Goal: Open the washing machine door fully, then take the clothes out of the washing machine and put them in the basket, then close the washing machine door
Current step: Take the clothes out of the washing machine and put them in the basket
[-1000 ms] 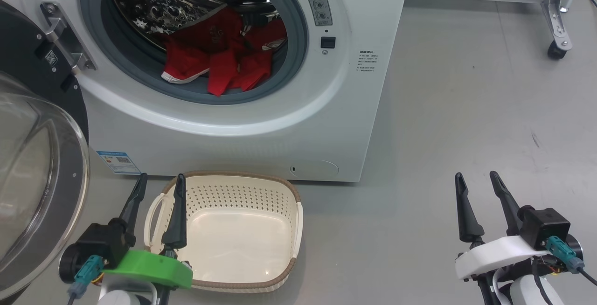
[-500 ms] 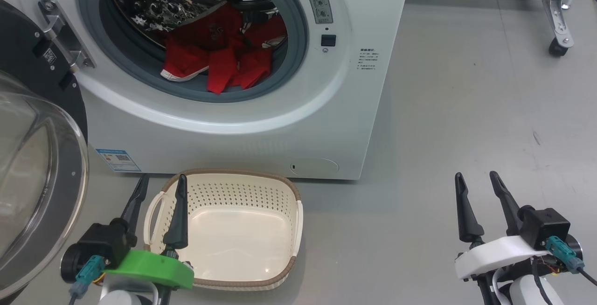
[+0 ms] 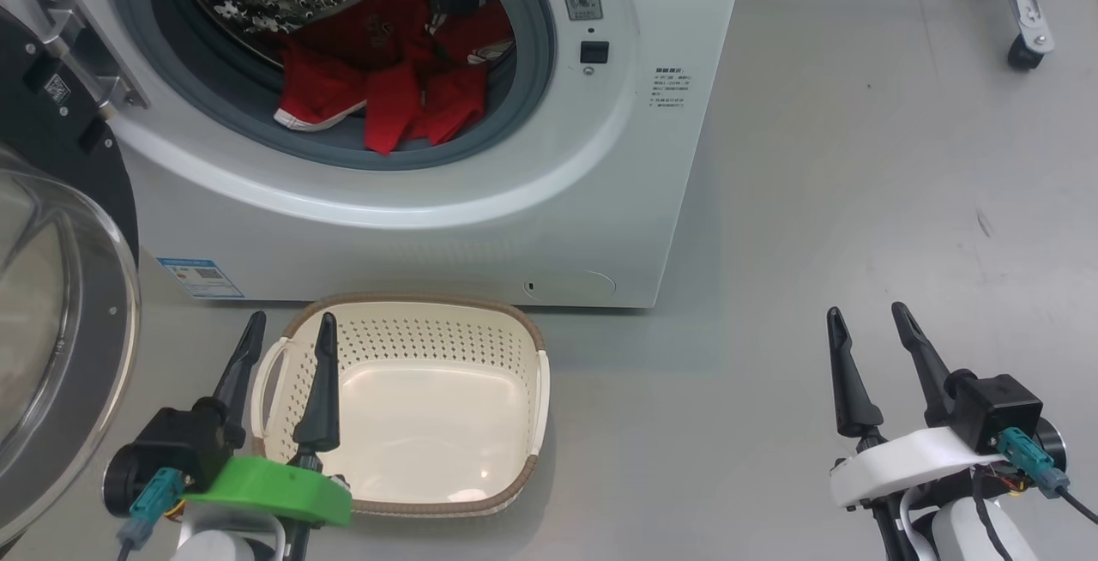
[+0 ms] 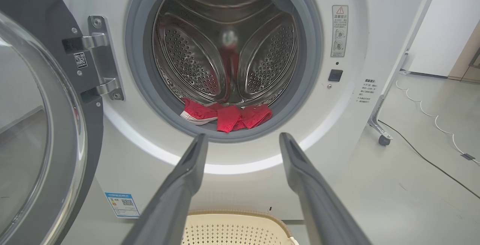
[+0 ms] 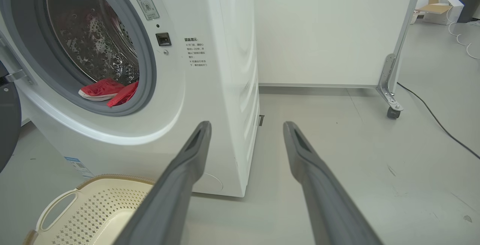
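Starting from our left end effector [image 3: 292, 316], we see its two dark fingers [image 3: 319, 389] spread wide with nothing between them, hanging over the left rim of the basket [image 3: 429, 342], which sits on the floor [image 3: 815, 201] just before the washing machine [image 3: 515, 226]. Along those fingers in the left wrist view, the clothes [image 4: 228, 117] lie ahead and higher, framed between the two tips. They form a red heap at the front bottom of the steel drum [image 4: 228, 50], with one fold spilling onto the grey rubber rim [image 4: 138, 69] of the opening, well apart from the fingers. Our right end effector [image 3: 865, 309] is likewise spread and grips nothing, low over bare floor to the right of the machine and well apart from both basket and clothes. Further left, the washing machine door [image 3: 51, 141] stands swung open on its hinge [image 3: 81, 46], its clear glass bowl [image 3: 34, 329] bulging at the left edge of the head view.
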You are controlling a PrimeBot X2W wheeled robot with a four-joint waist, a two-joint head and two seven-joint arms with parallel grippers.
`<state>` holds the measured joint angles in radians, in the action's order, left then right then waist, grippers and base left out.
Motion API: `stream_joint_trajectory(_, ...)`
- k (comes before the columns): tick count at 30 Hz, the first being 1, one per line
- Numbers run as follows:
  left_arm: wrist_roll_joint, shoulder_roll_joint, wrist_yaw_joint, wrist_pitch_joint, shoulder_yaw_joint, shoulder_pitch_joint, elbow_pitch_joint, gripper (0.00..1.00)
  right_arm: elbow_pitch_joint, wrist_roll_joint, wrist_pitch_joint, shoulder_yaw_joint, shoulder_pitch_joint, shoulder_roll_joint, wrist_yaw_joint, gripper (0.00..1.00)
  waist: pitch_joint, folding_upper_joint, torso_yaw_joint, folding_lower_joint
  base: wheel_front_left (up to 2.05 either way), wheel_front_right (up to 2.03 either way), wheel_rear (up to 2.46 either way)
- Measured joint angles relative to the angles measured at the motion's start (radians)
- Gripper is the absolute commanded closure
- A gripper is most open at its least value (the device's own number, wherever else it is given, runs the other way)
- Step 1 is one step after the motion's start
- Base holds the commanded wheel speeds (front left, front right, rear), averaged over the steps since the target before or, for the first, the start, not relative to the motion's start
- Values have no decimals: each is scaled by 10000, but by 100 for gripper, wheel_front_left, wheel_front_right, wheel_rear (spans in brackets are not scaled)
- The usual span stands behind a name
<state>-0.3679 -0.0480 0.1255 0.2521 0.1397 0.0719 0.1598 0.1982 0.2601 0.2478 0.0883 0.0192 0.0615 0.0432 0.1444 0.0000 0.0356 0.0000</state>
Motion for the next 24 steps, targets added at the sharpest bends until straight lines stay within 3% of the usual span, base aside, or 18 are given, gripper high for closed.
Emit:
stream_joint_trajectory(11,305,-274,0,0,-167,171,65,0,-313,-119,0,349,261,-19,71,0,920,0,-351,0,0,0,0)
stream_joint_trajectory(24,518,-1137,-2,-742,-646,2347,123,0,-560,-176,0,892,776,-79,75,0,2268,0,-1339,0,0,0,0)
